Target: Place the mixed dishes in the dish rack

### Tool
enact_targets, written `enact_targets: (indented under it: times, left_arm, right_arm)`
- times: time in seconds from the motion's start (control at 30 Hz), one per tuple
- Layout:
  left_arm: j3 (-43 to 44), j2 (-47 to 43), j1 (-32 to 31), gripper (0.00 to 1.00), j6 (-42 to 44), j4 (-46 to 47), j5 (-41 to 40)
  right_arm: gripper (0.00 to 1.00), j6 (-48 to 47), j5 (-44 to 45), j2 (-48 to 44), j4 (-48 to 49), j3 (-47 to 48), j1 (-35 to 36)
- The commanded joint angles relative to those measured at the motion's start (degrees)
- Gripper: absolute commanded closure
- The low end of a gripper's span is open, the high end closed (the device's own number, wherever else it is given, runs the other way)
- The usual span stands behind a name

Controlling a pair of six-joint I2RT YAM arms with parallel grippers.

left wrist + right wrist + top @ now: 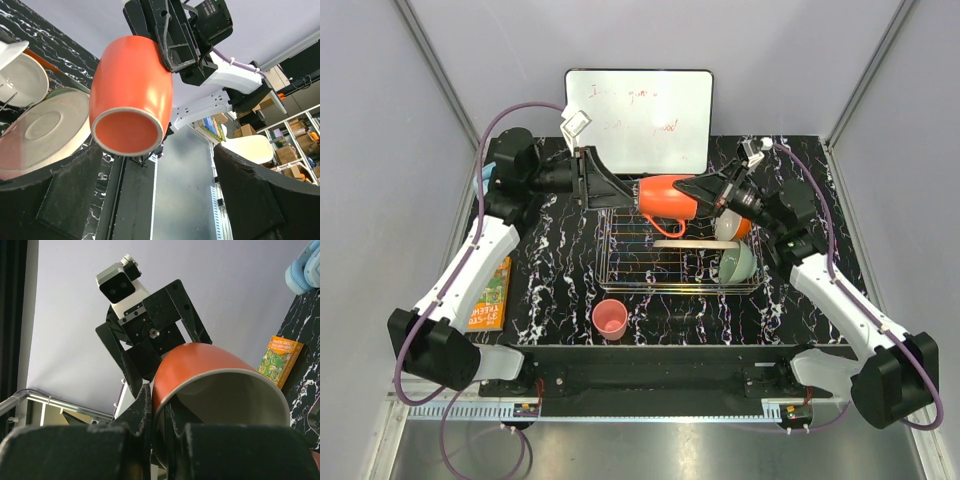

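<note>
Risk of slip for glossy orange ceramic mug (668, 196), hung sideways above far edge of silver wire dish rack (630, 256) by thin rim pinch of nearly closed right gripper (717, 193), left gripper (620, 190) spread wide and empty just beside mug base; pinch depth and rack slots beneath mug hard to make out.

A whiteboard (640, 120) stands at the table's (560, 290) far edge; orange book (490, 295) and blue headphones (302, 272) lie at left.

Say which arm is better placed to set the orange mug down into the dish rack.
Right. The right claw is shut on the orange mug's rim, holding it in the air over the far side of the dish rack. The left claw stands open facing the mug's base, gripping nothing.
</note>
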Motion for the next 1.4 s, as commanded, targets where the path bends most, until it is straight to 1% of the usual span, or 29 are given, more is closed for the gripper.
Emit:
enact_targets:
  times: [0.0, 0.2, 0.33, 0.53, 0.83, 1.2, 1.27, 1.3, 1.37]
  left_arm:
    - [1.43, 0.06, -0.17, 0.04, 5.22, -2.34, -0.76]
    - [0.12, 0.24, -0.78, 0.05, 6.45, -2.35, -1.64]
    - [-0.06, 0.41, -0.87, 0.05, 8.47, -4.18, -2.6]
    - [0.9, 1.03, -1.22, 0.05, 8.3, -4.28, -3.05]
    - [1.35, 0.85, -1.84, 0.06, 7.77, -4.45, -4.18]
    - [1.7, 0.59, -2.54, 0.15, 6.9, -4.1, -3.92]
    - [1.79, 0.5, -2.54, 0.18, 6.81, -3.84, -4.01]
    - [1.96, 0.41, -2.46, 0.23, 6.89, -3.93, -3.93]
    - [2.05, 0.24, -2.37, 0.26, 7.16, -4.36, -4.19]
  right_arm:
    - [1.0, 0.46, 1.27, 0.05, 7.67, 5.12, 1.18]
    - [1.0, 0.64, 1.35, 0.4, 7.84, 5.82, 1.71]
    - [1.0, 1.17, 1.35, 1.01, 8.63, 6.17, 2.24]
    - [1.0, 1.17, 2.23, 2.5, 9.77, 5.91, 4.17]
    - [1.0, 1.78, 4.07, 6.99, 14.43, 7.22, 7.34]
    - [1.0, 3.19, 7.15, 11.65, 21.11, 7.14, 10.68]
    - [1.0, 3.1, 7.77, 11.91, 21.2, 6.96, 11.38]
    - [1.0, 3.1, 7.68, 12.18, 21.2, 6.96, 11.55]
    - [1.0, 3.19, 7.68, 12.35, 21.29, 6.61, 11.99]
